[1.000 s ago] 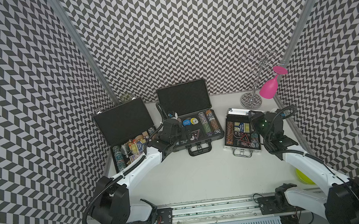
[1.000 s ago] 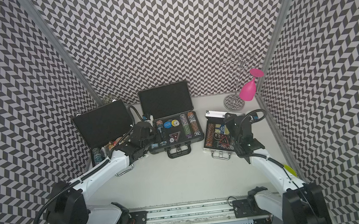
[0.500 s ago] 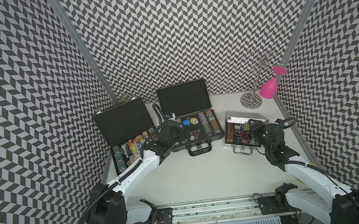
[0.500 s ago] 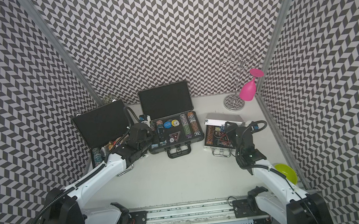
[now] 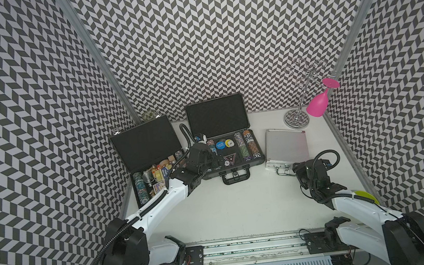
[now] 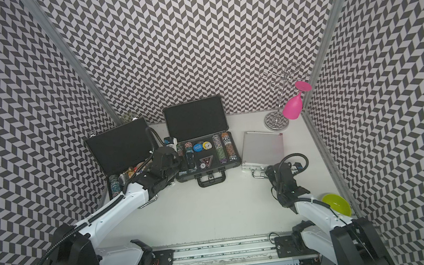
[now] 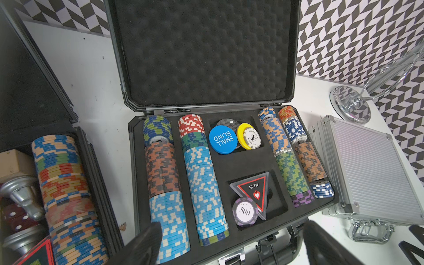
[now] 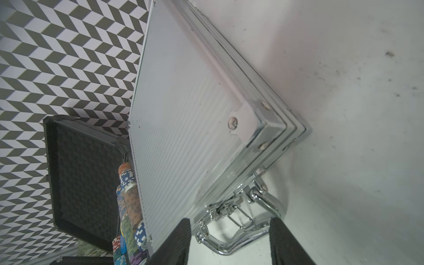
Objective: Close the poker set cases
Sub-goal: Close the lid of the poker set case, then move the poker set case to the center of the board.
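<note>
Silver square aluminium case (image 5: 285, 145) is lying closed. Right gripper (image 8: 229, 221) is gaping at its handle (image 8: 275, 206); left gripper (image 7: 232, 226) is gaping farther away.

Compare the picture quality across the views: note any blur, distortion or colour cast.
Left wrist view: the wide lens bows the open grey case, and the near fingers are soft. Right wrist view: a faint pink cast tints the silver case. Both top views: even light, soft shadows.

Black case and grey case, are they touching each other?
Apart. The left wrist view shows a strip of bare white table between the black case and the grey case.
</note>
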